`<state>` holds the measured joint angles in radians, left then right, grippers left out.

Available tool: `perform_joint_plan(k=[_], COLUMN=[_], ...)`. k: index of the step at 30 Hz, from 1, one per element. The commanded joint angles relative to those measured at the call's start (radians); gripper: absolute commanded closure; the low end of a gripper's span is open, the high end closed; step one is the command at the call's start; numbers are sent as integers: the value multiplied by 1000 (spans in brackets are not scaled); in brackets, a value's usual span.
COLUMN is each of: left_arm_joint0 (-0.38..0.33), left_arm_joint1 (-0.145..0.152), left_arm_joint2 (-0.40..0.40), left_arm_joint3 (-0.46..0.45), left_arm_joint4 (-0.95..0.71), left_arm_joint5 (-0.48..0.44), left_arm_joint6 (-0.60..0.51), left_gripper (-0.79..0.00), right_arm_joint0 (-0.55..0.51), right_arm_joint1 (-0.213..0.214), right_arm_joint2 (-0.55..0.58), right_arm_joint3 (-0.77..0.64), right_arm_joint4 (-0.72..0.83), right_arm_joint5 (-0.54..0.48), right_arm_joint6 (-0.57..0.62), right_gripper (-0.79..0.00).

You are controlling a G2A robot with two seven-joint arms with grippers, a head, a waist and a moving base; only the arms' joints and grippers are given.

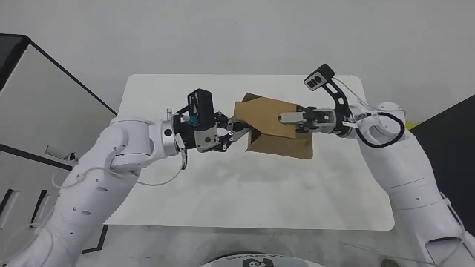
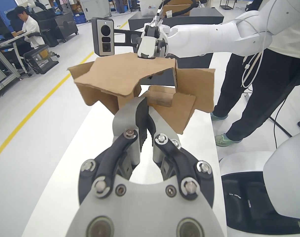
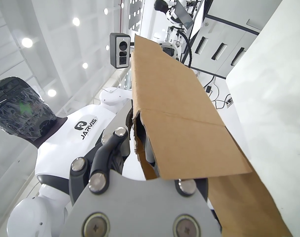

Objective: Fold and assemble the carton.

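A brown carton [image 1: 274,130], partly folded with loose flaps, is held above the middle of the white table [image 1: 223,193]. My right gripper [image 1: 286,119] is shut on the edge of its top panel, as the left wrist view shows: the carton [image 2: 120,75] hangs under the right gripper [image 2: 148,56]. In the right wrist view the carton [image 3: 177,114] covers one finger of the right gripper [image 3: 140,127]. My left gripper [image 1: 239,130] is at the carton's left corner. The left gripper [image 2: 142,102] has its fingers pressed together, tips just under a flap edge.
A person [image 2: 251,87] stands close to my right arm. A black-framed panel [image 1: 37,81] stands off the table's left. The table [image 2: 66,161] has bare surface on all sides of the carton.
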<state>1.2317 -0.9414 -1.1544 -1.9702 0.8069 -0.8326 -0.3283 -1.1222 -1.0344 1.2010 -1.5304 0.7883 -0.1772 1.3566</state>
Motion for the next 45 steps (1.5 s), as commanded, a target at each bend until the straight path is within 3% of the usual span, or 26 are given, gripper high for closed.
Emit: perform_joint_plan(k=[1, 13, 28, 45], left_arm_joint0=[-6, -38, 3, -31], left_arm_joint1=[-1, -10, 5, -8], left_arm_joint2=[6, 39, -73, 19], left_arm_joint3=[3, 23, 10, -6], left_arm_joint4=[3, -2, -17, -36], left_arm_joint5=[3, 6, 11, -35], left_arm_joint6=[-5, -14, -2, -5], left_gripper=[0, 0, 0, 0], right_arm_joint0=[4, 21, 28, 33], right_arm_joint1=[-2, -11, -16, -29], right_arm_joint2=[-6, -31, 14, -17], right_arm_joint3=[1, 28, 113, 99], right_arm_joint4=[4, 16, 156, 130], right_arm_joint5=[1, 2, -27, -10], right_arm_joint6=[6, 20, 119, 105], right_gripper=[0, 0, 0, 0])
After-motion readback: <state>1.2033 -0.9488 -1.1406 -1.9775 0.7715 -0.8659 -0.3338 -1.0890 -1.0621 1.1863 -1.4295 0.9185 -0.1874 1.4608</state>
